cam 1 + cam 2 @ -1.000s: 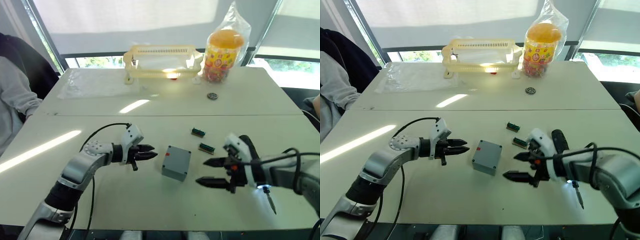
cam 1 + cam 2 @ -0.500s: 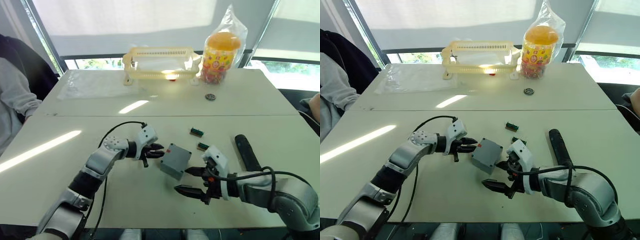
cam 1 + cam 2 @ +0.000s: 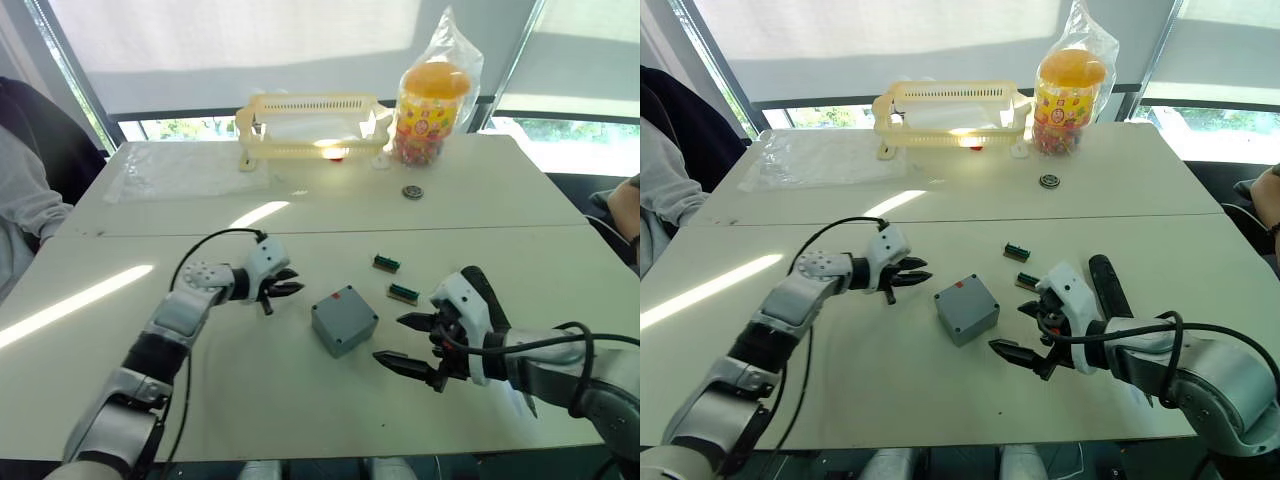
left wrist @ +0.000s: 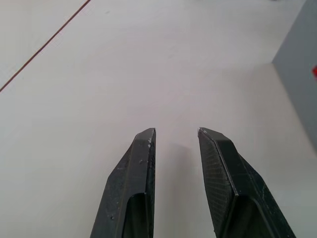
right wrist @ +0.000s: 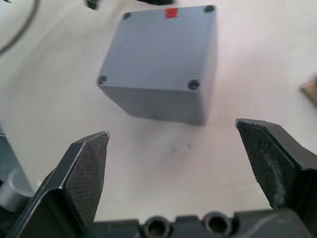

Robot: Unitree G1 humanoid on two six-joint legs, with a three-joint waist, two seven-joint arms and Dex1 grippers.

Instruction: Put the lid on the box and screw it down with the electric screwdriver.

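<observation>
While the white table carries everything, the box sits near its middle, closed face up with a red mark at one edge; the lid seems already seated on it, though the seam is hard to make out; the right gripper is spread wide just beside the box, empty; the left gripper, slightly parted, holds nothing, near the box's other side.

At frame centre, the small square grey-blue plastic box bears a red mark. Upper centre, a pale yellow slotted plastic basket; beside it an orange-lidded jar with multicoloured print.
</observation>
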